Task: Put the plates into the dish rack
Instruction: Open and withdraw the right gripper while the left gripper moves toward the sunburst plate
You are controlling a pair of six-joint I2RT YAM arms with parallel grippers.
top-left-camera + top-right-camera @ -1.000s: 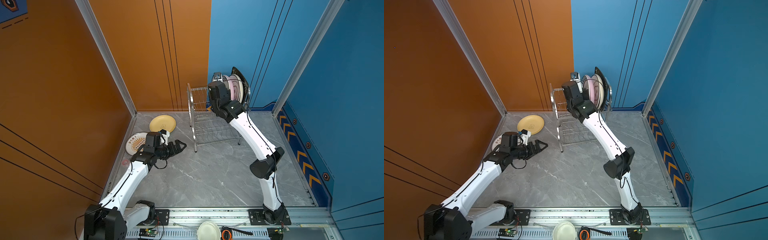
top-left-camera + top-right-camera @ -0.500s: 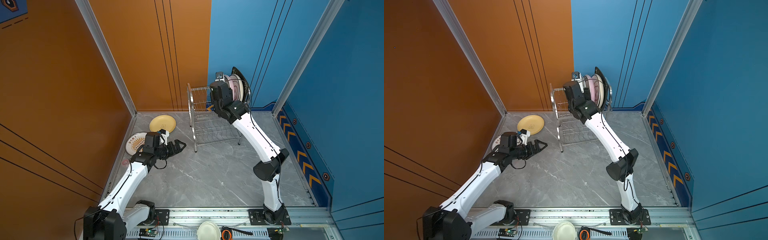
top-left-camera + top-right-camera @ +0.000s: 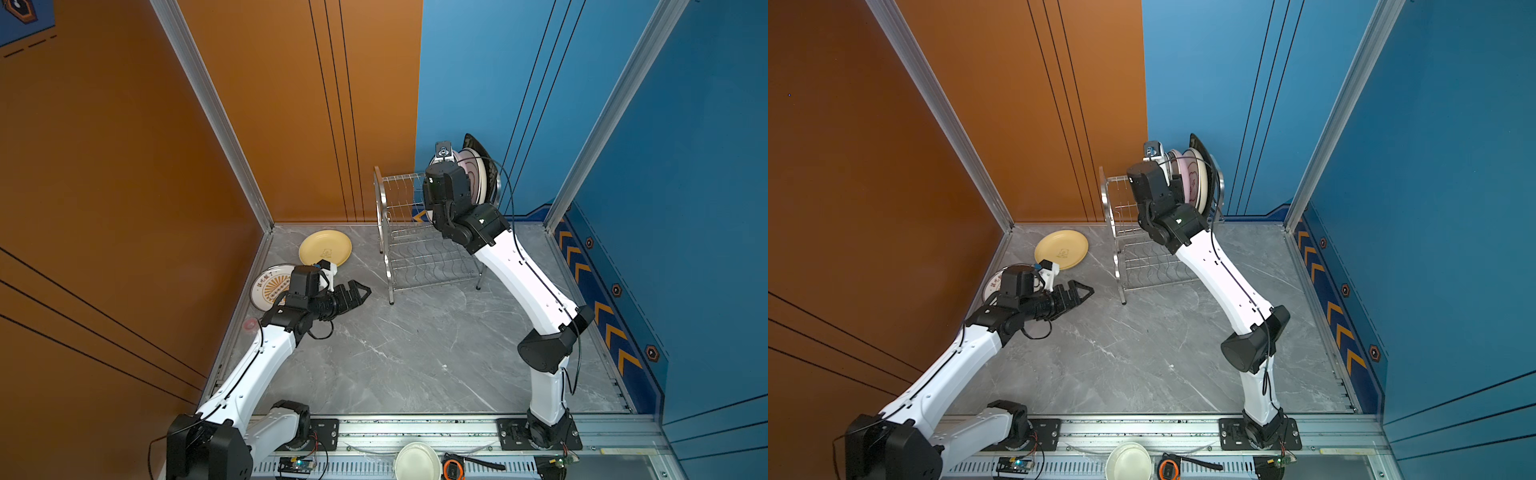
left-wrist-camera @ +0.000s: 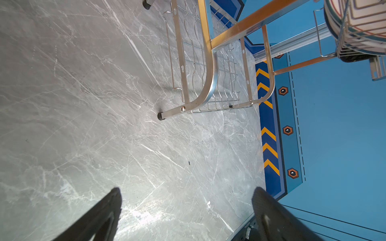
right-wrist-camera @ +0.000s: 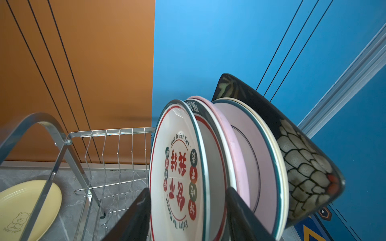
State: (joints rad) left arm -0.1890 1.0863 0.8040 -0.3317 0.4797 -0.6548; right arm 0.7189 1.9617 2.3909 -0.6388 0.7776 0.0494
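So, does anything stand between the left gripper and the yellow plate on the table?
Nothing visible does. The left gripper is open over bare table; the yellow plate lies flat nearby toward the back wall, apart from the dish rack.

You get bright, even light in both top views, with soft shadows only. Left wrist: glare patch on the marble tabletop (image 4: 146, 212). Right wrist: the near arch of the dish rack (image 5: 37, 119) is blurred and the edges bow.

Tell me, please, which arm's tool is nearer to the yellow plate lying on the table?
Left. The left tool hovers beside the yellow plate, above the table; the right tool is up at the dish rack, straddling plates standing in its upper tier.
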